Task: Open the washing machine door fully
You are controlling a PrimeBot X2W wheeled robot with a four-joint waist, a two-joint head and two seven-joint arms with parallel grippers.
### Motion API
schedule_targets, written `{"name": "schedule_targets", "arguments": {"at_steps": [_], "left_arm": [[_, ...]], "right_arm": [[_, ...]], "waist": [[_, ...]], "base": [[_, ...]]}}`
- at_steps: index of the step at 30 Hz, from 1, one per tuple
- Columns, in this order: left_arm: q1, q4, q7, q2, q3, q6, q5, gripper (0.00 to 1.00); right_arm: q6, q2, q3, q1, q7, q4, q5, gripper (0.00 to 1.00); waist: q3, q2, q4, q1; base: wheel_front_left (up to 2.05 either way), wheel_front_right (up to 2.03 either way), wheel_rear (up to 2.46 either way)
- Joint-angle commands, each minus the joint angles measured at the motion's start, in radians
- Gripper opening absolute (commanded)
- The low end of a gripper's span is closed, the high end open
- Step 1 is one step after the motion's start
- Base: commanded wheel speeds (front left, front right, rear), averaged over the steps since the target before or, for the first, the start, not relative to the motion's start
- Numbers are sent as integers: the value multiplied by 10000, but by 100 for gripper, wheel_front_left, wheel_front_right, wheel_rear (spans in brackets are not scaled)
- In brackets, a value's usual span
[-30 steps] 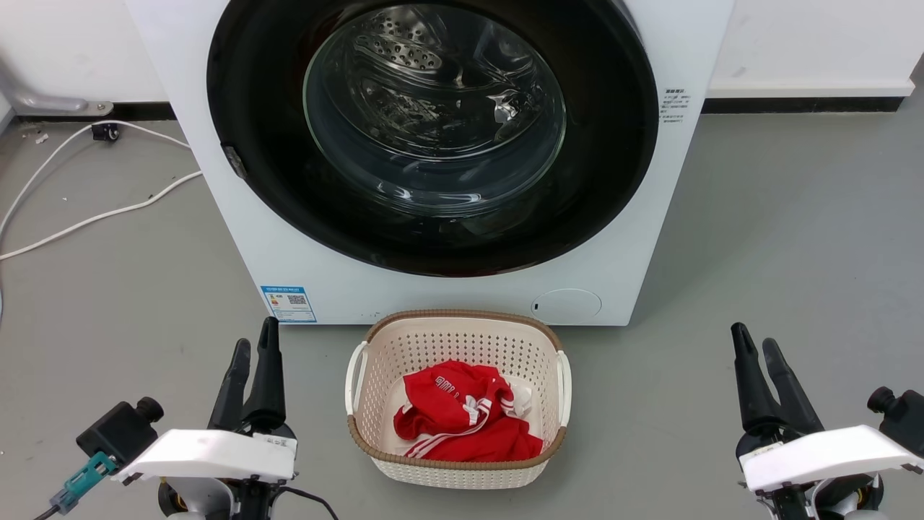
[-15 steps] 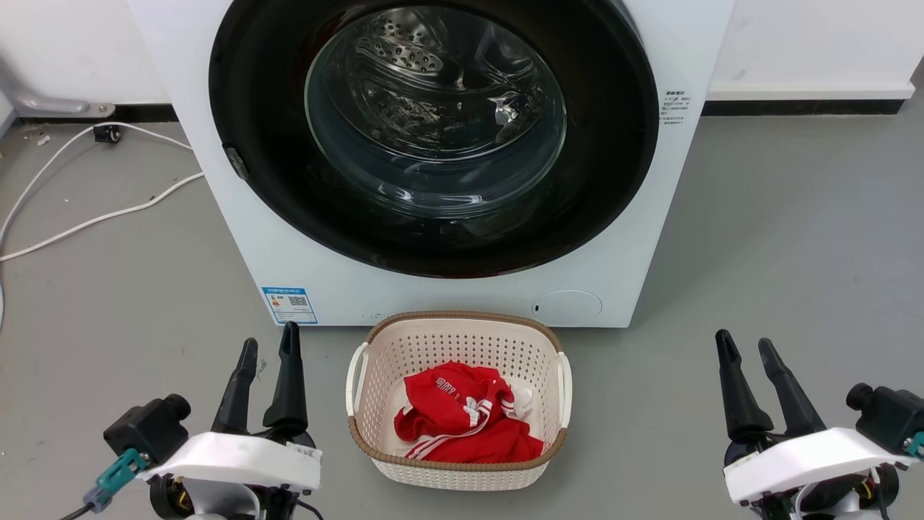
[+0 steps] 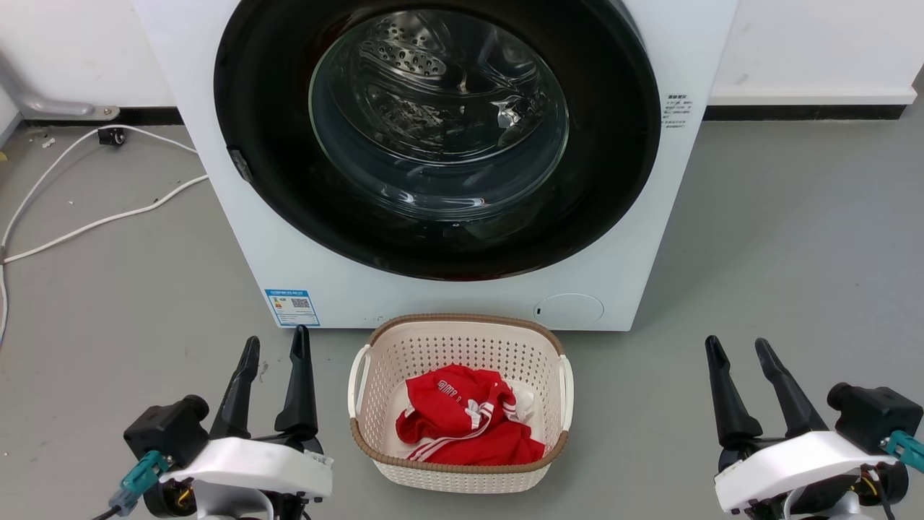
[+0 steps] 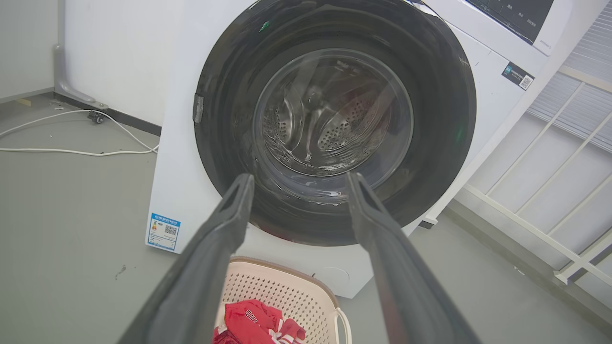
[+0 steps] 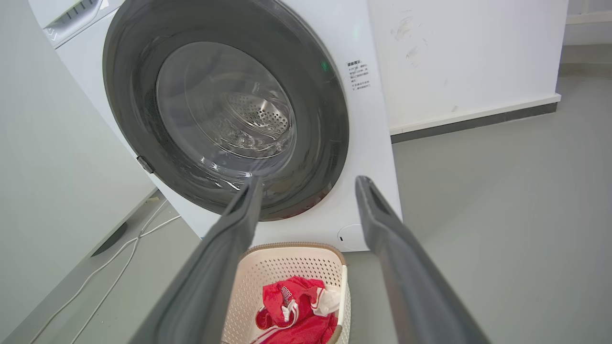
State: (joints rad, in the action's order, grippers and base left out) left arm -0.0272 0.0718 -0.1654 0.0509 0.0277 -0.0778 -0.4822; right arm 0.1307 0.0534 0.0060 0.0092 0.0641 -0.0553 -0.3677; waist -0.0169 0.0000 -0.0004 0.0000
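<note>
The washing machine door (image 3: 439, 133) occupies the upper centre of the head view and is cut off by the top edge. It is a glossy black disc, almost as wide as the washing machine (image 3: 447, 300), with a bulging clear glass bowl at its centre; the perforated steel drum is visible through the glass. The door lies flat against the white front panel, in the closed position. A small grey tab (image 3: 240, 165) sits on its left edge. Below the door, the panel carries a blue label (image 3: 291, 308) at lower left and a round flap (image 3: 569, 309) at lower right. A cream basket (image 3: 462, 321) stands on the grey floor just in front of the machine and holds a red garment (image 3: 462, 415). The left gripper (image 3: 276, 336) is at lower left and the right gripper (image 3: 737, 341) at lower right. Both have their fingers spread, hold nothing, and are well apart from the door. A white cable (image 3: 94, 224) runs across the floor at left.
</note>
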Motion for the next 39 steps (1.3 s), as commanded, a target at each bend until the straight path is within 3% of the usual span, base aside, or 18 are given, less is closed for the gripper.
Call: {"name": "schedule_targets", "arguments": {"at_steps": [1,39], "left_arm": [[41,-101,-103,11,31,61,301,100],[143,13,-866,-7,283,422,3511,100]], "right_arm": [[0,-15,5,42,20,166,321,100],[-1,-43,116,212,185,396,2806,100]], "waist": [[-10,0,1,0],[42,0,-27,0]], "base": [[0,0,0],[0,0,0]]}}
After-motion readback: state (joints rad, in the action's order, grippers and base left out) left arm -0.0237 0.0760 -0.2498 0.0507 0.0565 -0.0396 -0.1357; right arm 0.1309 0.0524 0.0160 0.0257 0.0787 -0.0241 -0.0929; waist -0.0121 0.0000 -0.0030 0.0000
